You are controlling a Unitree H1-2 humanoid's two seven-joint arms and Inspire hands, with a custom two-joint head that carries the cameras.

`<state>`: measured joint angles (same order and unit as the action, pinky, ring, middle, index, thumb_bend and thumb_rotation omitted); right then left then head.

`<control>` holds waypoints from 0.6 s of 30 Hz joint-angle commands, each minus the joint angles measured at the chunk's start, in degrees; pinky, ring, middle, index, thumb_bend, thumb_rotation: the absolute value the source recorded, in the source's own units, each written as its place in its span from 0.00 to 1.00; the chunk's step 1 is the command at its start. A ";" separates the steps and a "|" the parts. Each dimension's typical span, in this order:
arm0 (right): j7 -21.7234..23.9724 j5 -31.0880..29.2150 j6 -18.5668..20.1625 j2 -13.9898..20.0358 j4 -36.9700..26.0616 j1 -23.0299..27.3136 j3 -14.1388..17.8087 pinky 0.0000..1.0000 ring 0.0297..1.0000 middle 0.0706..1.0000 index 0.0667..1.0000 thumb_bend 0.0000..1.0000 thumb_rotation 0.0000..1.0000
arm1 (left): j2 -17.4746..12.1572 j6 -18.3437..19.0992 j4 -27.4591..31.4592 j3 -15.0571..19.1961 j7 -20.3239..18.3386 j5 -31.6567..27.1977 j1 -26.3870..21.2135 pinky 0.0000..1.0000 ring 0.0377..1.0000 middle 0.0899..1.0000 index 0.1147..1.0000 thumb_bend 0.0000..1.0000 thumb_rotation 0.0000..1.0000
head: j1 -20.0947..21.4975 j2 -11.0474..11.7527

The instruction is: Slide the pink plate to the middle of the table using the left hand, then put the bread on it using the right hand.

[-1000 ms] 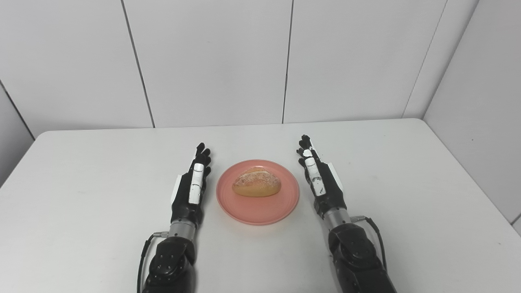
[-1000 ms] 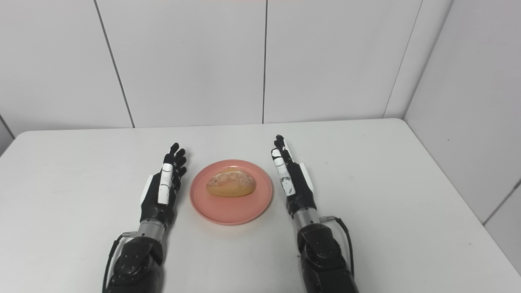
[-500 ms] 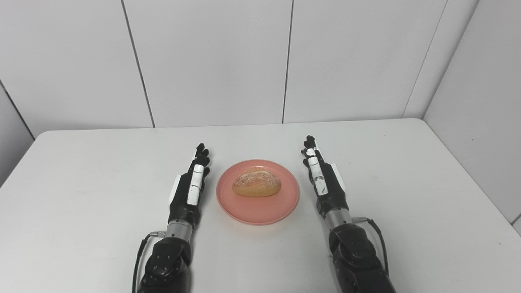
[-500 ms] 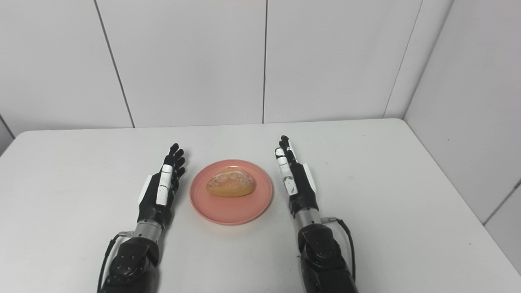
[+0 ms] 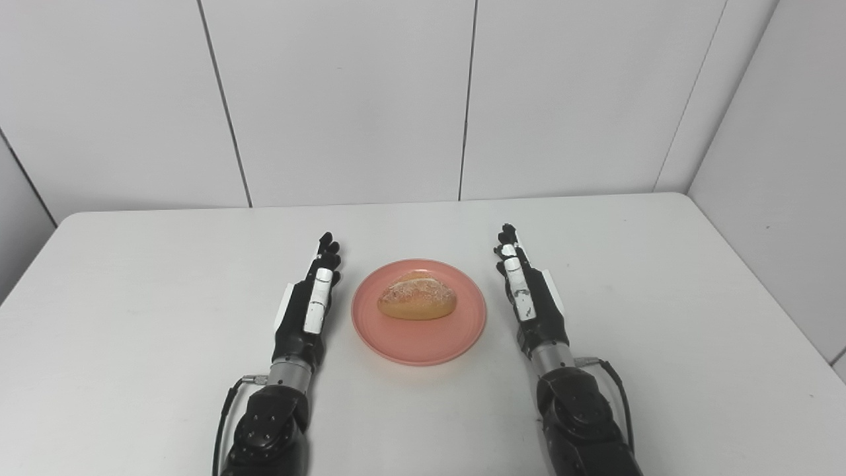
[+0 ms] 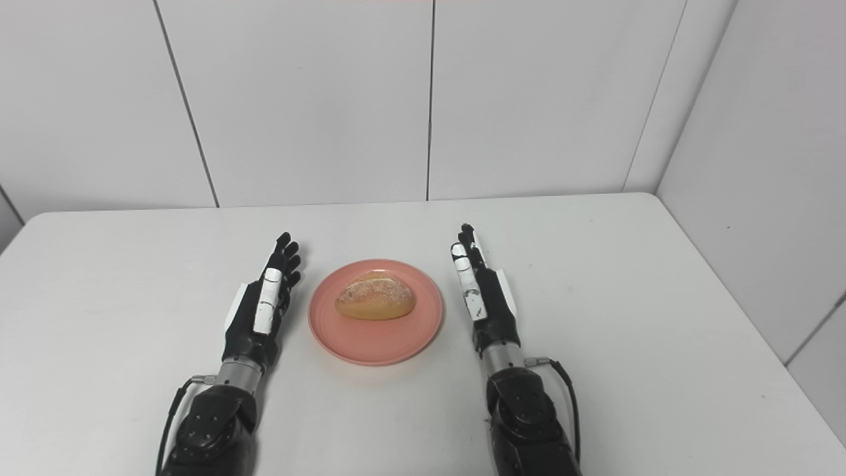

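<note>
White wall panels back a pale bench [image 5: 132, 277]; mid-bench sits the pink plate [image 5: 419, 344] carrying the bread [image 5: 417, 298], so the task looks done. Left hand [image 5: 307, 311] and right hand [image 5: 531, 301] flank it, fingers straight, empty, seemingly resting clear

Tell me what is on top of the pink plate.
One bread roll lies on the pink plate, slightly toward its far side. Bare rim shows all around it. The plate surface beneath the roll is covered, so nothing there can be seen.
</note>
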<state>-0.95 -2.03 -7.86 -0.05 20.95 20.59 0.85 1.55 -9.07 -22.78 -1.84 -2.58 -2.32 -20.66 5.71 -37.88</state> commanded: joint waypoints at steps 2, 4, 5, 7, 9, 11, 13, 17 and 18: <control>-0.66 -0.16 -0.04 -0.87 -2.87 1.18 0.38 1.00 1.00 1.00 1.00 0.50 1.00 | -0.62 -1.73 0.30 0.04 -0.69 0.06 -0.98 1.00 1.00 1.00 1.00 0.71 1.00 | -0.24 0.06; -0.91 -0.26 0.34 -1.34 -3.69 0.59 0.40 1.00 1.00 1.00 1.00 0.48 1.00 | -0.67 -1.67 0.27 0.12 -1.07 -0.41 -1.10 1.00 1.00 1.00 0.99 0.70 1.00 | -0.72 0.08; -1.16 -0.19 0.66 -1.58 -4.01 0.36 0.43 1.00 1.00 1.00 1.00 0.48 1.00 | -0.65 -1.78 0.19 0.17 -1.11 -0.49 -1.16 1.00 1.00 1.00 0.99 0.70 1.00 | -0.87 0.07; -1.52 0.08 0.93 -1.84 -4.24 0.02 0.38 1.00 1.00 1.00 1.00 0.51 1.00 | -0.63 -1.84 0.12 0.25 -1.18 -0.61 -1.25 1.00 1.00 1.00 0.99 0.70 1.00 | -1.37 0.11; -1.75 0.48 0.81 -1.94 -4.14 -0.20 0.26 1.00 1.00 1.00 1.00 0.51 1.00 | -0.57 -1.56 0.07 0.37 -1.56 -1.16 -1.33 1.00 1.00 1.00 0.99 0.71 1.00 | -1.75 0.13; -1.79 0.58 0.98 -2.05 -4.28 -0.37 0.23 1.00 1.00 1.00 1.00 0.51 1.00 | -0.53 -1.30 0.04 0.40 -1.76 -1.39 -1.39 1.00 1.00 1.00 0.99 0.71 1.00 | -2.08 0.11; -1.73 0.54 1.23 -2.17 -4.54 -0.55 0.24 1.00 1.00 1.00 1.00 0.51 1.00 | -0.59 -0.84 0.14 0.28 -2.11 -1.65 -1.38 1.00 1.00 1.00 1.00 0.71 1.00 | -2.34 0.12; -1.27 -0.10 1.75 -2.35 -5.28 -0.96 0.33 1.00 1.00 1.00 1.00 0.50 1.00 | -0.69 0.30 0.60 -0.06 -2.67 -1.84 -1.14 1.00 1.00 1.00 1.00 0.74 1.00 | -3.25 0.03; -1.03 -0.35 2.10 -2.30 -5.49 -1.04 0.33 1.00 1.00 1.00 1.00 0.50 0.99 | -0.69 0.32 0.65 -0.14 -2.75 -1.69 -1.09 1.00 1.00 1.00 1.00 0.74 1.00 | -3.55 0.04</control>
<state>-2.25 -1.90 -6.09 -1.98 17.36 18.16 1.01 0.93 -8.39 -22.75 -1.86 -4.83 -3.81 -20.70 2.55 -37.88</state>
